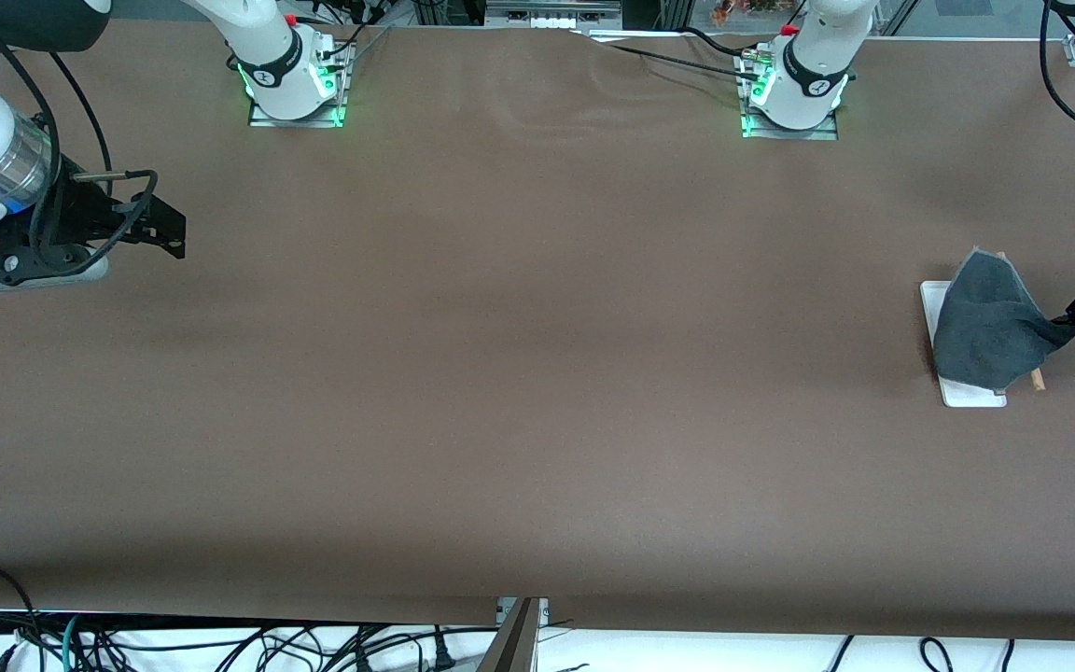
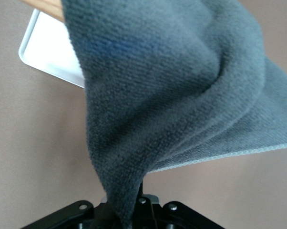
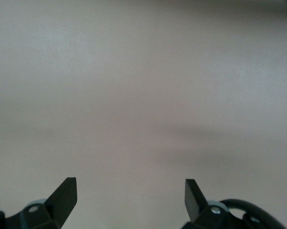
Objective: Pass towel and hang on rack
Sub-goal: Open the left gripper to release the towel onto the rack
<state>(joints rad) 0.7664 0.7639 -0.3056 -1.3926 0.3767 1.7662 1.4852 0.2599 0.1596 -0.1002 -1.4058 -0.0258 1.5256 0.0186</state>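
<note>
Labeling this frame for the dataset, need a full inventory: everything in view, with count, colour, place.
towel: one, dark grey face showing, light grey edging, draped over the rack at the left arm's end of the table, one corner pinched in the left gripper
rack: one, white flat base with brown wooden rods, mostly covered by the towel; one rod end sticks out of the towel on the side nearer the front camera
table: one, brown cover
cables: several, black, below the table edge nearest the front camera
left gripper: one, black, shut on the towel corner, beside the rack
right gripper: one, black, open, holding nothing, waiting over the right arm's end of the table
</note>
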